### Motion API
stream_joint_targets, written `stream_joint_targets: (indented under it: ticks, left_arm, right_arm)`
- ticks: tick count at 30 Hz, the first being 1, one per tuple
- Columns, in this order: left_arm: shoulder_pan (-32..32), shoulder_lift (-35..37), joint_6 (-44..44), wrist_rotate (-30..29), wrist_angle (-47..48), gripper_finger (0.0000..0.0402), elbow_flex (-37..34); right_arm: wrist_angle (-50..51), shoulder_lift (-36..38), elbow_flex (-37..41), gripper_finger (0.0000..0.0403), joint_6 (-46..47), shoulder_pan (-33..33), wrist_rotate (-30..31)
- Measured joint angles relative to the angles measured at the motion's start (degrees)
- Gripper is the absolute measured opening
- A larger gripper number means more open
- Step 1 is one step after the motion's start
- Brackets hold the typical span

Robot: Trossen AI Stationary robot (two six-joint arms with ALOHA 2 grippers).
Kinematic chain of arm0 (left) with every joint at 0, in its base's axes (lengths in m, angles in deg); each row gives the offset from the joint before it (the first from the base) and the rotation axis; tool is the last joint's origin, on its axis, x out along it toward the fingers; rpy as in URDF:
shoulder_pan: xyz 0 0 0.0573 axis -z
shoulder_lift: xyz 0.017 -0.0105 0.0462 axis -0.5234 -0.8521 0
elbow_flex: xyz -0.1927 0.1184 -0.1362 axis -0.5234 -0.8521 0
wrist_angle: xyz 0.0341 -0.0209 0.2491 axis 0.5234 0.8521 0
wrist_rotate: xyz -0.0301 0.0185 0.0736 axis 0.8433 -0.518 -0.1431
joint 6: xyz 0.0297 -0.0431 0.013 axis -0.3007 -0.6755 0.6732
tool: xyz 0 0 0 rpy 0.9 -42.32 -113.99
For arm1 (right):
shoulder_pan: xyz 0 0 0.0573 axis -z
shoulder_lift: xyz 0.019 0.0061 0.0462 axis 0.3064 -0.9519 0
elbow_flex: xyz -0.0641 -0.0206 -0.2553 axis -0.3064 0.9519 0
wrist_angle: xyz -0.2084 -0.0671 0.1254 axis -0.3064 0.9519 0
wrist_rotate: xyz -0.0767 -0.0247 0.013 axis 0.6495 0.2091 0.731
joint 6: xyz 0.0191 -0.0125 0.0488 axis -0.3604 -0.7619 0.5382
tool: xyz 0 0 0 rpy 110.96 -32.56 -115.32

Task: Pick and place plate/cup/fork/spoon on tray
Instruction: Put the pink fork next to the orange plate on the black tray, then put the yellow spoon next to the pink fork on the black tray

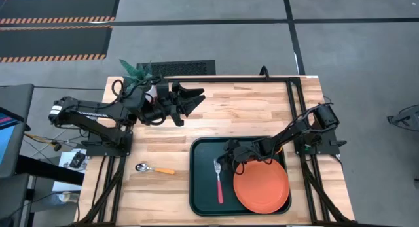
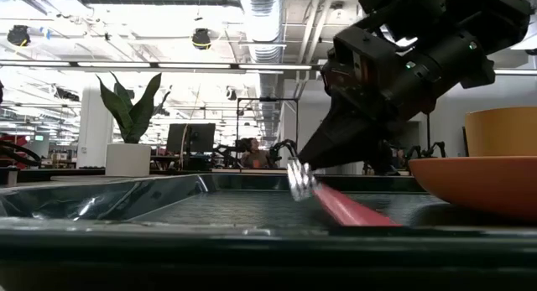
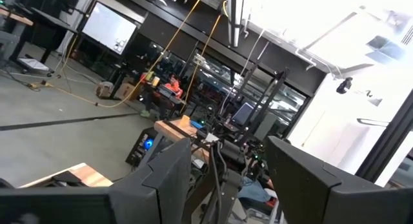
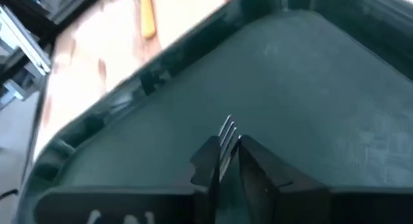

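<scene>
Fork (image 1: 218,180) lies inside the tray (image 1: 200,188), tines toward the right end effector (image 1: 227,150) and red-pink handle running away from it along the tray floor. That end effector sits low over the tray at the tines end of the fork; in the right wrist view its two dark fingers (image 4: 208,164) stand narrowly apart with the silver tines (image 4: 226,135) showing between and just past their tips, though whether they actually clamp the metal cannot be told. The plate (image 1: 262,185) rests in the tray just beside the fork's handle, on the side where the right arm reaches in, and part of that arm crosses above its rim. In the low view an orange-yellow cup (image 2: 501,132) shows behind the plate's edge; from above it is hidden under the arm. The spoon (image 1: 152,169) lies on the bare worktop (image 1: 249,109) outside the tray, well apart from the right end effector, bowl pointing away from the tray and orange-yellow handle toward it. The left end effector (image 1: 196,98) hangs above the far part of the worktop, well apart from the tray, its fingers partly open and holding nothing
</scene>
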Motion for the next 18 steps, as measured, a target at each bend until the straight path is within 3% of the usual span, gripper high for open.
stream_joint_targets:
  ticks: [11,14,18]
  left_arm:
    - [0.02,0.19,-1.59,0.30,4.31,0.0187,-0.02]
    - [0.02,1.55,-3.81,1.57,12.45,0.0187,-0.04]
    - [0.04,5.35,-7.87,2.51,30.66,0.0187,-0.04]
  right_arm:
    - [2.73,1.16,-0.49,0.0144,-2.21,0.75,-3.52]
    - [9.14,3.97,-2.58,0.0150,-5.70,0.96,-4.51]
    - [21.74,9.29,-7.03,0.0148,-12.62,1.27,-4.56]
